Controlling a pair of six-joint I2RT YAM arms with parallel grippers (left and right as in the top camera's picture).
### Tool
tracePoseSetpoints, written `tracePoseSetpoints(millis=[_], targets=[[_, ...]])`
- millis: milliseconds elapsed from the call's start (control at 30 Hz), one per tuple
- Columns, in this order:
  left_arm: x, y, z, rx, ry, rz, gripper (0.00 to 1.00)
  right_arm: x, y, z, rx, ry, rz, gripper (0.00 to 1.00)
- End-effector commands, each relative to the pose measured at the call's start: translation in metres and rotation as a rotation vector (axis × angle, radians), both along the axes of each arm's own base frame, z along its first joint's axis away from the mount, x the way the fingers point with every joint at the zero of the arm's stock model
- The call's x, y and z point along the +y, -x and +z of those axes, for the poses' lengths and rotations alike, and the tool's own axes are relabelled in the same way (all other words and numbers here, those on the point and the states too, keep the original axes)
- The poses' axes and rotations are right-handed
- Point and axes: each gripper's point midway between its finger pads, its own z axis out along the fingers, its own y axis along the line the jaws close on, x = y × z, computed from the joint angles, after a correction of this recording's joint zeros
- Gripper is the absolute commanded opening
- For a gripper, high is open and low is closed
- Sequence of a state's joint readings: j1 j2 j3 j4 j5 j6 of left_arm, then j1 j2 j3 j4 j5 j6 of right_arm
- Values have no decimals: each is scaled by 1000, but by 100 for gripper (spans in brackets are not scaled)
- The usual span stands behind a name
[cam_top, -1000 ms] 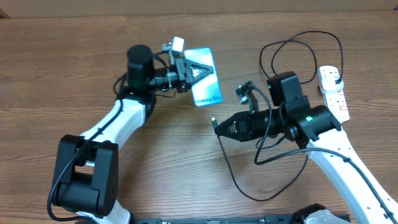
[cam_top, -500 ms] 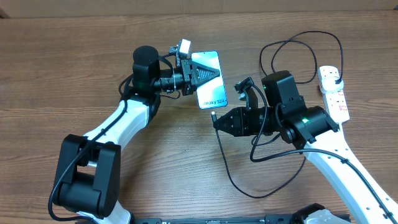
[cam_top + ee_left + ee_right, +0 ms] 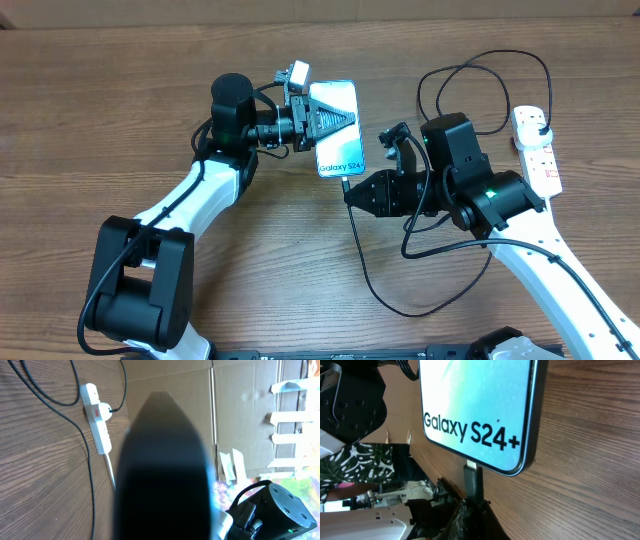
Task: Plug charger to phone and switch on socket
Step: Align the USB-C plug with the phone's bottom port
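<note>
My left gripper [image 3: 322, 118] is shut on the phone [image 3: 338, 128] and holds it above the table, its blue-teal "Galaxy S24" screen facing up. My right gripper [image 3: 358, 194] is shut on the charger's black connector tip [image 3: 345, 184]. In the right wrist view the connector tip [image 3: 472, 477] meets the middle of the phone's [image 3: 475, 405] bottom edge; I cannot tell how deep it sits. The black cable [image 3: 385, 290] loops back to a white plug [image 3: 541, 122] in the white socket strip [image 3: 538, 152]. The strip's switch state is unreadable.
The middle of the left wrist view is filled by a dark blurred shape [image 3: 165, 470]; beside it are the socket strip [image 3: 96, 415] and the cable [image 3: 91, 485]. Cardboard walls stand beyond the table's far edge [image 3: 420, 8]. Cable loops lie between the right arm and the strip.
My left gripper has swung the phone to the right and straightened it. My right gripper has moved slightly toward the phone, bringing the connector tip against the phone's bottom edge.
</note>
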State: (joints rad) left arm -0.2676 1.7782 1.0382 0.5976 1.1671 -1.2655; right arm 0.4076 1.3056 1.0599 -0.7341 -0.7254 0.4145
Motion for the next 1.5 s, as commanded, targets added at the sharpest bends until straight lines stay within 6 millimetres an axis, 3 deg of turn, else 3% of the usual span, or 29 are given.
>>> tracePoseSetpoints(millis=[0, 1467], targets=[[1, 6, 17, -89, 9, -28, 4, 1, 0, 2, -8, -9, 4, 4], [0, 5, 17, -2, 19, -17, 4, 4, -1, 6, -16, -32, 15, 4]])
